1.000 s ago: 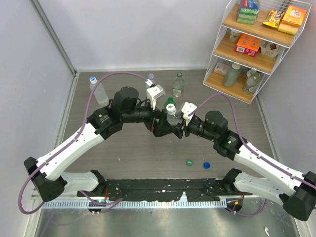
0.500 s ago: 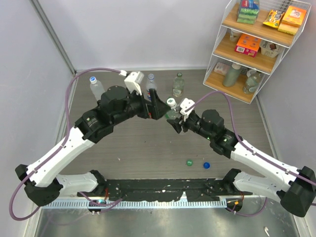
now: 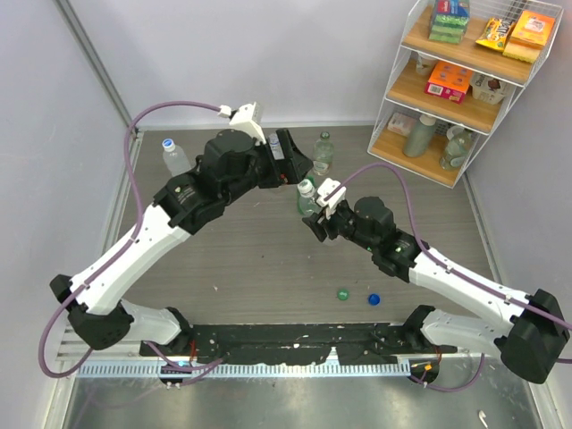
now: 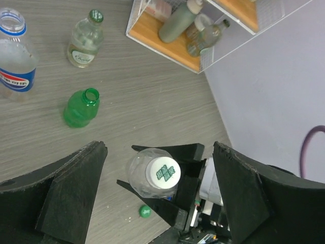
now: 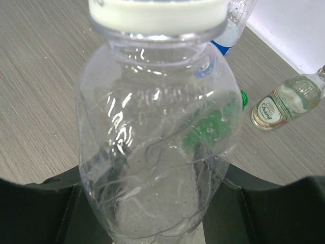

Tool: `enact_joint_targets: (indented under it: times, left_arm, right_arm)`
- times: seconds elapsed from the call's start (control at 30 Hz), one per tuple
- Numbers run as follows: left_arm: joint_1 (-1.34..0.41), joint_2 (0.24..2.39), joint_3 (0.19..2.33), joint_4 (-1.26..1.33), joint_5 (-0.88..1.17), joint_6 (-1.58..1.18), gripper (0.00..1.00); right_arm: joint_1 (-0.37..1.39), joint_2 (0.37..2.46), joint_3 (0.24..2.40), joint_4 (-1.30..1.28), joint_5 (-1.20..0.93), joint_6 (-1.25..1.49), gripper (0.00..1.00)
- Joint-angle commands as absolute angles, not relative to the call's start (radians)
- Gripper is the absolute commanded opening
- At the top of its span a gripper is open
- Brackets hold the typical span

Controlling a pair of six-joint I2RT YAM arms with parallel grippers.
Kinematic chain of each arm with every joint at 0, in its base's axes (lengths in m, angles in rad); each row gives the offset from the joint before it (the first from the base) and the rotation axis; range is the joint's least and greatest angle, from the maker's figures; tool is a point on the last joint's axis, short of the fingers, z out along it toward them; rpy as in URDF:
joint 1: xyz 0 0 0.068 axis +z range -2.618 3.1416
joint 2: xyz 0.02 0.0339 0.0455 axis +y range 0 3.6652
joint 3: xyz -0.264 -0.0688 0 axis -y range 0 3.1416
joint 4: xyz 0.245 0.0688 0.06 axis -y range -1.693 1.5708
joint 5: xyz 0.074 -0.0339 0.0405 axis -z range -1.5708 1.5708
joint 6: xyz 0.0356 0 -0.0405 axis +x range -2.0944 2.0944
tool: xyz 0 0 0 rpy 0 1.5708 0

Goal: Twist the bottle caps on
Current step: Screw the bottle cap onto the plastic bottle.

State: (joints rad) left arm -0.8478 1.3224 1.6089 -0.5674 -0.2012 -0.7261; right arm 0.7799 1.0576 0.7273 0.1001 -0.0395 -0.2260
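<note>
My right gripper [image 3: 315, 220] is shut on the body of the plain clear bottle [image 5: 157, 152] and holds it upright. The white cap [image 4: 162, 172] sits on its neck. My left gripper [image 4: 158, 148] is open and empty, up above that bottle, its fingers [image 4: 66, 193] spread wide to either side. The green bottle [image 4: 81, 108] stands open behind it, and the cola-label bottle [image 4: 12, 61] stands open further back. The green cap [image 3: 341, 293] and the blue cap [image 3: 374, 298] lie loose on the table near the front.
A clear bottle with a dark cap [image 3: 323, 154] stands at the back. Another capped clear bottle [image 3: 172, 156] stands at the far left. A white wire shelf rack [image 3: 465, 89] with snacks and bottles fills the back right corner.
My left gripper has come off the white cap, opened, and risen back and away. My right gripper has carried the capped clear bottle slightly toward the back.
</note>
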Motion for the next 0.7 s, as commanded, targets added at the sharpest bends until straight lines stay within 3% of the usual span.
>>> enact_joint_targets:
  times: [0.0,0.13,0.67]
  left_arm:
    - [-0.847,1.370,1.686,-0.641,-0.215,-0.723,0.89]
    - [-0.848,1.397,1.703,-0.663,-0.201,-0.724,0.80]
    - [-0.848,1.428,1.670,-0.653,-0.121,-0.733,0.70]
  right_arm:
    - [0.784,1.058,0.765,0.126,-0.003,-0.235,0.01]
    - [0.784,1.058,0.765,0.127,-0.003,-0.233,0.01]
    - [0.784,1.075,0.787,0.092,0.063,-0.225,0.01]
